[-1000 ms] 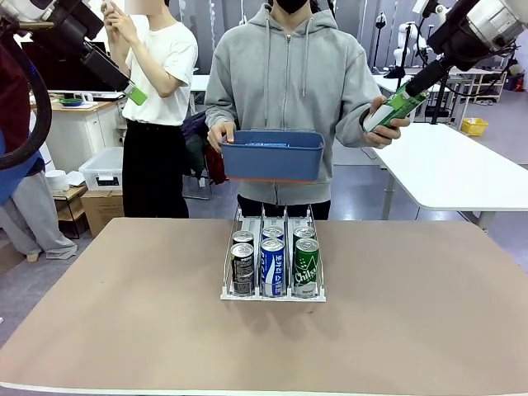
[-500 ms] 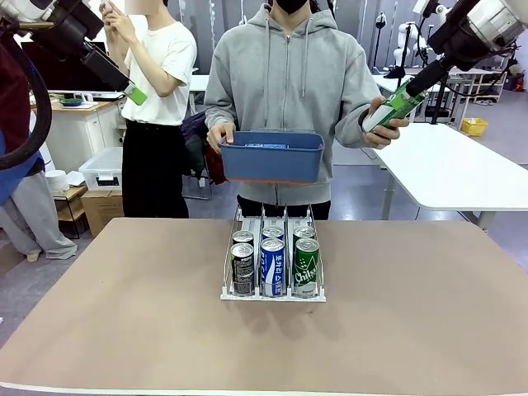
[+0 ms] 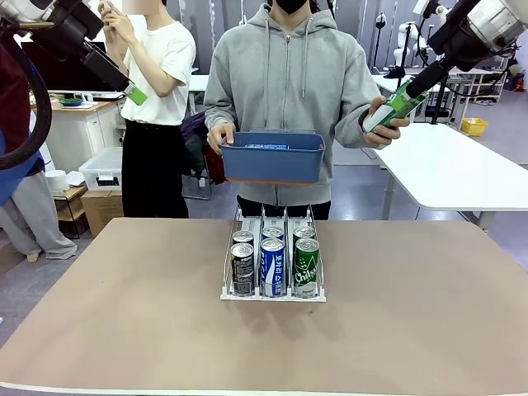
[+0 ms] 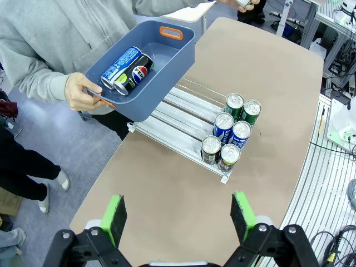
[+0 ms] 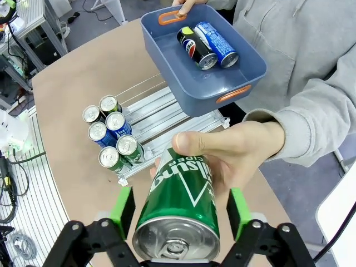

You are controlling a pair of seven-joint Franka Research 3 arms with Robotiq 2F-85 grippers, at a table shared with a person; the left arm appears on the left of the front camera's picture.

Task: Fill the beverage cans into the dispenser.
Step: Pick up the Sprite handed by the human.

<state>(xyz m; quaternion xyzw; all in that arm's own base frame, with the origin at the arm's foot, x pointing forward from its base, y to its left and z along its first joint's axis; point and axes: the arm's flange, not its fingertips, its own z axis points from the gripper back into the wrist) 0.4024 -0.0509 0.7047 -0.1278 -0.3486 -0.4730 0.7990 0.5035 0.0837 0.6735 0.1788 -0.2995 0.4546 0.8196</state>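
One green can [image 5: 183, 186] (slanted, top wristward) clamped in the right end effector [image 5: 181, 209].

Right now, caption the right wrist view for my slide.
Right fingers clamp a green can that the person's hand holds, near a blue bin holding two more cans.

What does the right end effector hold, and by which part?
A slim green drink can, near its silver top; the person's hand holds its lower part too.
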